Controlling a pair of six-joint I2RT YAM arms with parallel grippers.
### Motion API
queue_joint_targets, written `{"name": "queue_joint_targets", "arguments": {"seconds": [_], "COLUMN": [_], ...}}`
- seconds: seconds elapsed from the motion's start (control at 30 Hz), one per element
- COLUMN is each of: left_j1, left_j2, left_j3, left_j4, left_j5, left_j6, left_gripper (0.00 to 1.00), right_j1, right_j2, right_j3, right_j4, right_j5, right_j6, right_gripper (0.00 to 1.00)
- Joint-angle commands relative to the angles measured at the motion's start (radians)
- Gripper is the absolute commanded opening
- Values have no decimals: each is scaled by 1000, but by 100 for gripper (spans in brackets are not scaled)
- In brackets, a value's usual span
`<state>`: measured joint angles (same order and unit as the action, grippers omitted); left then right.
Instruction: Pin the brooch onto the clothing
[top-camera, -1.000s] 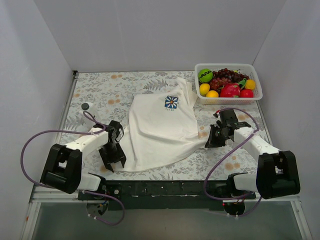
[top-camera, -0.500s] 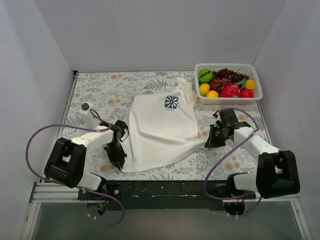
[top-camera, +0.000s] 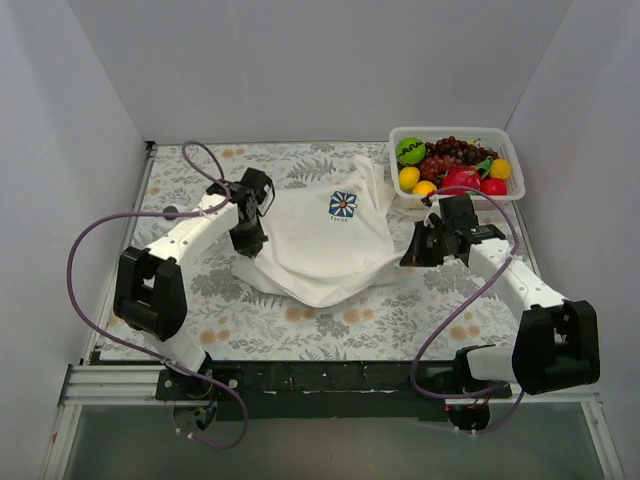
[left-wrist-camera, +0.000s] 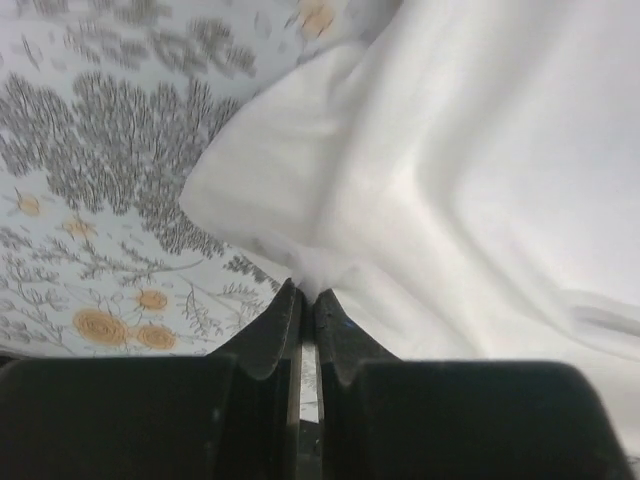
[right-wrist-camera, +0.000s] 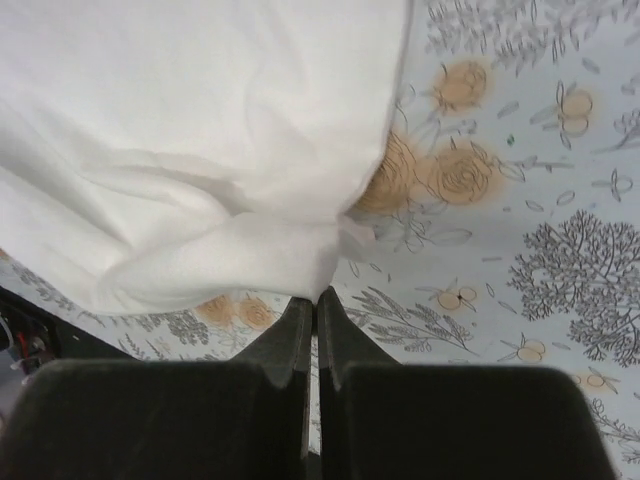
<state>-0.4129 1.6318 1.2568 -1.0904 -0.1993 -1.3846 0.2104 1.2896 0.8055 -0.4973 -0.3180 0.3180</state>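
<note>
The white T-shirt (top-camera: 320, 250) lies bunched in the middle of the table, its blue-and-white flower print (top-camera: 343, 205) facing up. My left gripper (top-camera: 248, 245) is shut on the shirt's left edge; in the left wrist view the closed gripper (left-wrist-camera: 305, 292) pinches a tuft of white fabric (left-wrist-camera: 450, 180). My right gripper (top-camera: 408, 258) is shut on the shirt's right edge; in the right wrist view the closed gripper (right-wrist-camera: 316, 296) holds a fold of cloth (right-wrist-camera: 200, 120). A white bottle with a dark grey cap stands at the table's left side, beside my left arm.
A white basket (top-camera: 508, 196) of fruit stands at the back right, just behind my right gripper. The table has a floral cloth (top-camera: 330, 320). White walls close in the left, back and right sides. A purple cable (top-camera: 205, 160) loops above my left arm.
My left gripper has swung from the near left up towards the back, pulling the shirt's lower left edge with it; the shirt is now bunched. My right gripper has shifted slightly back and left.
</note>
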Motion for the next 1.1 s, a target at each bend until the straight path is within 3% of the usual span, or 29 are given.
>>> {"name": "queue_joint_targets", "arguments": {"seconds": [0.0, 0.23, 0.4, 0.53, 0.73, 1.07], "left_j1": [28, 63, 66, 66, 66, 65], "left_j2": [35, 144, 166, 76, -167, -293], "left_j3": [231, 770, 1018, 1024, 880, 1003], "left_j4": [-26, 0, 61, 226, 474, 495], "left_j5": [-112, -48, -57, -58, 20, 239], "left_j6": [94, 215, 275, 321, 407, 406], "left_gripper": [0, 0, 0, 0, 0, 0], "right_j1": [27, 37, 37, 37, 37, 37], "right_j2": [-4, 34, 88, 57, -81, -219], "right_j3": [176, 536, 808, 877, 876, 906], "right_j4": [103, 206, 261, 354, 471, 554], "right_j5": [-29, -39, -56, -36, -7, -32], "right_j6": [36, 110, 127, 145, 113, 99], "right_gripper": [1, 1, 1, 1, 1, 1]}}
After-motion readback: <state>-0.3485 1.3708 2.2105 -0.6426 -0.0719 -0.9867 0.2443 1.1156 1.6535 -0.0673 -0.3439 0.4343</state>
